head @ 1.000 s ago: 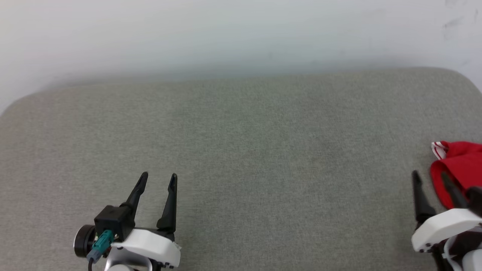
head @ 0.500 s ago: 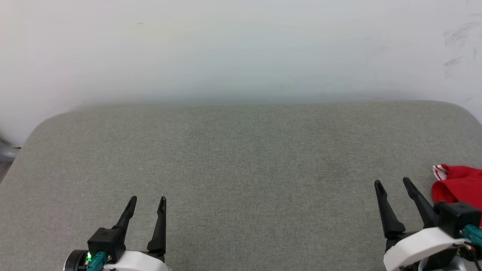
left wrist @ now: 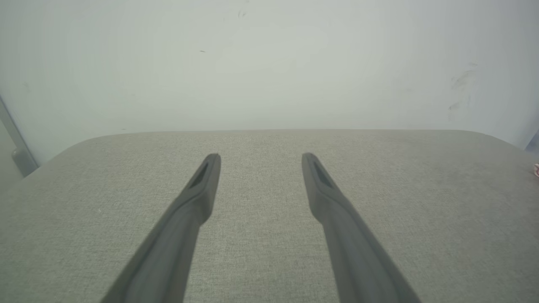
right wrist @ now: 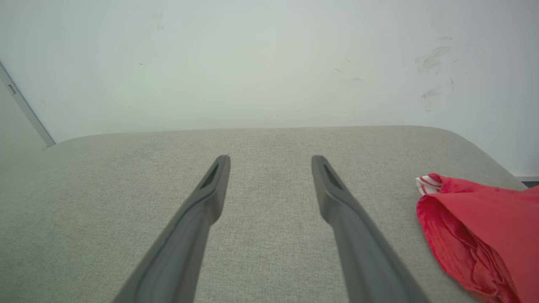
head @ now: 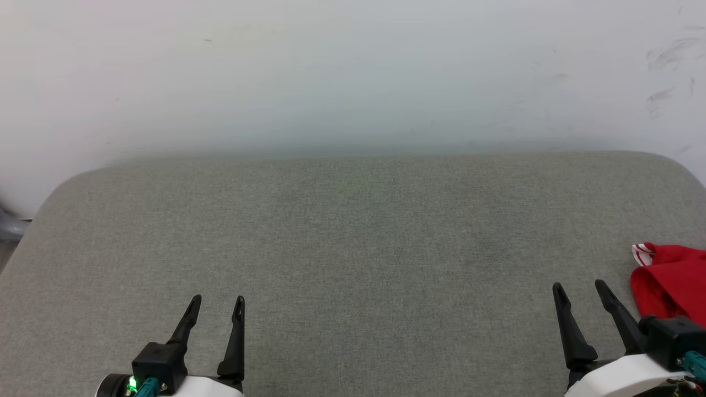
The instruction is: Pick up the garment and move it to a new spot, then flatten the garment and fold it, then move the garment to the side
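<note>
The garment (head: 670,278) is a bunched red jersey with a bit of red-white striped trim, lying at the right edge of the grey padded surface (head: 353,248); the right wrist view has the garment (right wrist: 484,227) at its lower right. My right gripper (head: 579,288) stands open just left of it, apart from the cloth, nothing between its fingers. Near the front left, my left gripper (head: 217,301) is open and empty too. In each wrist view the two dark fingers (left wrist: 202,185) (right wrist: 210,185) spread wide over bare fabric.
A pale wall (head: 353,71) with a few scuff marks rises behind the padded surface. The surface has rounded far corners; a grey fitting (head: 10,226) shows past its left edge.
The head camera has tilted up, so the whole picture shifted down. My right gripper has drawn left, away from the garment it overlapped a second ago. Both grippers stay open.
</note>
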Motion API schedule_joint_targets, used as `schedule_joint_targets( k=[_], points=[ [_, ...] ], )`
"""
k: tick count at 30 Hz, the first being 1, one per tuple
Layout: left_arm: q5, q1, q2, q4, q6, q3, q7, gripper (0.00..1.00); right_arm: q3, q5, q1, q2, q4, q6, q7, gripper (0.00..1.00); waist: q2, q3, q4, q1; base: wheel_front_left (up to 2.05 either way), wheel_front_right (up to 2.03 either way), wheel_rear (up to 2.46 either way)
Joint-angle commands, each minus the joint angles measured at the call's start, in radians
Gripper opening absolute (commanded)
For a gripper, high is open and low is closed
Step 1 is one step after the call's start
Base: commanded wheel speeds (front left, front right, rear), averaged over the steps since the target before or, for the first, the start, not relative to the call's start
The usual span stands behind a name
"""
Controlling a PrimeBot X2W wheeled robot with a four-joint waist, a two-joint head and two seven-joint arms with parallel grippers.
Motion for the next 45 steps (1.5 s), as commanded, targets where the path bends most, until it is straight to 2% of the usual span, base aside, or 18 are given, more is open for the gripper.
schedule_joint_targets(
  k=[1, 16, 17, 24, 45],
  points=[
    [0.004, 0.002, 0.0, -0.002, -0.003, 0.0, -0.004, 1.0, -0.002, -0.007, 0.01, 0.006, -0.004, -0.001, 0.0, 1.0, -0.0001, 0.001, 0.0, 0.0, 0.0, 0.0, 0.0],
    [0.018, -0.019, -0.011, 0.008, -0.015, 0.006, -0.004, 1.0, 0.005, 0.004, -0.017, -0.003, 0.004, -0.001, -0.005, 1.0, -0.0001, 0.008, -0.003, 0.0, 0.0, 0.0, 0.0],
    [0.017, -0.008, -0.01, 0.008, -0.012, 0.004, 0.0, 0.0, 0.004, 0.004, -0.005, 0.001, 0.004, 0.0, -0.001, 0.0, -0.0001, 0.008, -0.003, 0.0001, 0.0, 0.0, 0.0],
    [-0.027, 0.005, -0.021, 0.046, -0.018, 0.01, 0.017, 0.0, 0.0, 0.05, 0.0, 0.004, 0.05, 0.0, 0.006, 0.0, -0.0001, 0.009, -0.003, 0.0001, 0.0, 0.0, 0.0],
    [-0.385, -0.045, -0.053, 0.067, -0.054, 0.082, 0.114, 0.0, -0.019, 0.421, -0.061, 0.011, 0.115, 0.0, 0.037, 0.0, -0.0001, 0.019, 0.0, 0.0001, 0.0, 0.0, 0.0]
  ],
)
